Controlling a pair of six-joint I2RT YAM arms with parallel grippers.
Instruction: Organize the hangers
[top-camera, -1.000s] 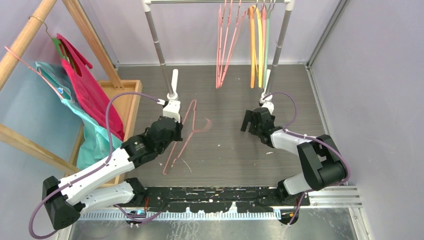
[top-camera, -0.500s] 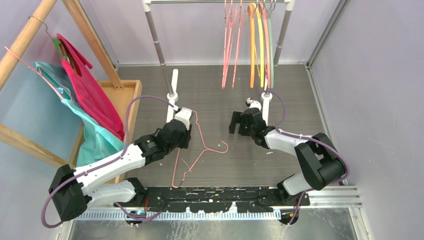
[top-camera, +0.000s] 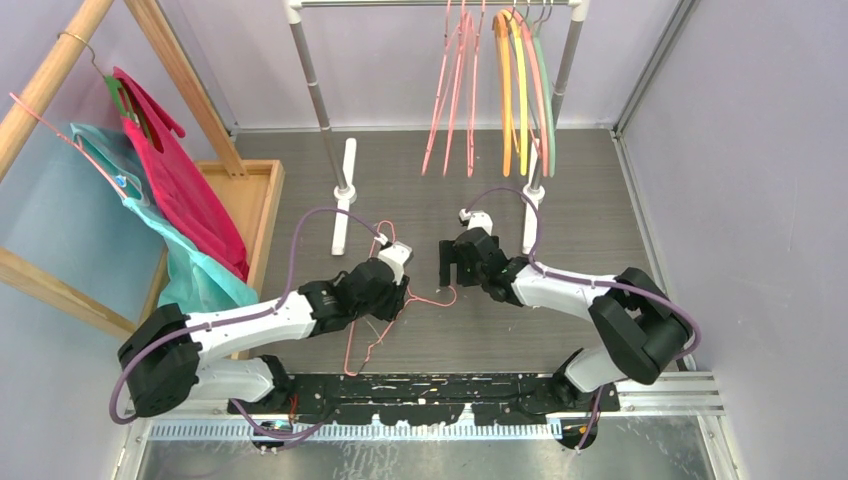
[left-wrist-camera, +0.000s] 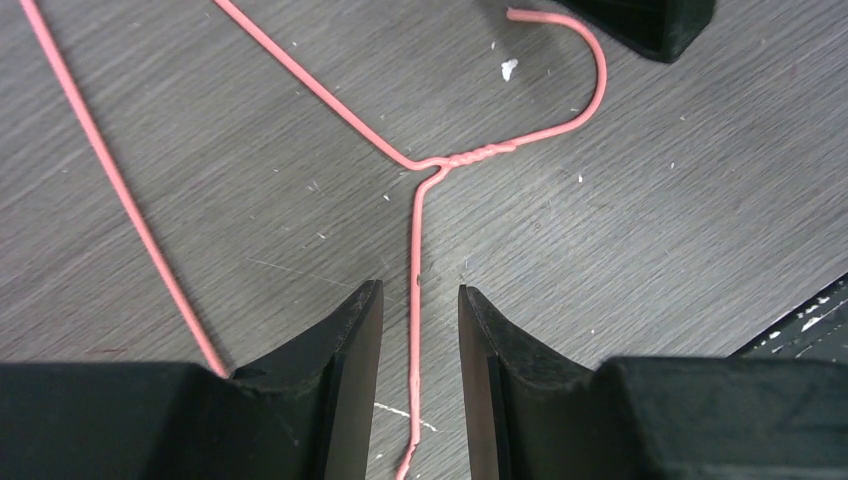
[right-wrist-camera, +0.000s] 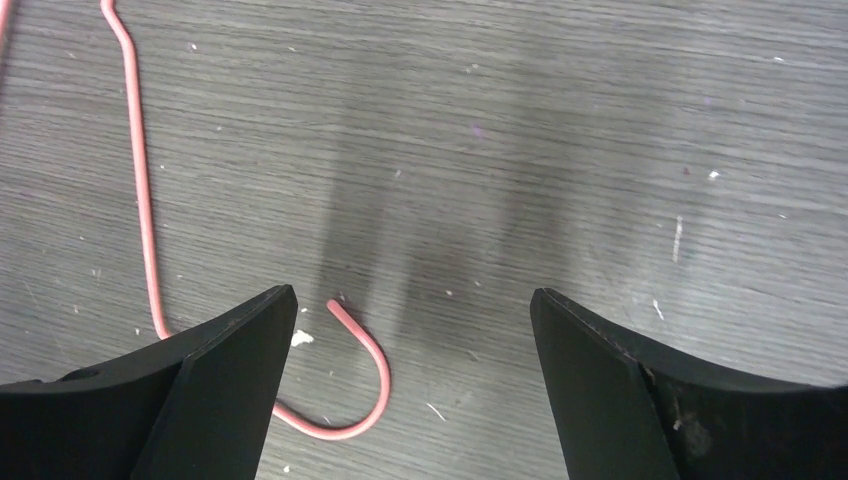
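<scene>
A pink wire hanger (top-camera: 437, 301) lies flat on the table. In the left wrist view one of its shoulders (left-wrist-camera: 414, 250) runs between my left gripper's (left-wrist-camera: 415, 295) jaws, which stand slightly apart and do not touch it. My left gripper (top-camera: 398, 290) is low over the hanger. My right gripper (top-camera: 448, 268) is wide open just past the hook (right-wrist-camera: 372, 372), which lies between its fingers (right-wrist-camera: 240, 340). Several pink wire hangers (top-camera: 455, 90) hang on the rack with orange (top-camera: 503, 90), yellow (top-camera: 520, 90) and grey-green (top-camera: 548, 100) ones.
The metal rack's left post (top-camera: 318, 100) and white foot (top-camera: 345, 195) stand behind my left arm. A wooden tray (top-camera: 262, 215) sits at the left. A wooden frame holds magenta (top-camera: 180, 180) and teal (top-camera: 190, 280) garments. Purple walls close in the table.
My left gripper moved right and nearer, and the pink hanger came to rest on the table. My right gripper moved left toward the hook. The hanging hangers have swung.
</scene>
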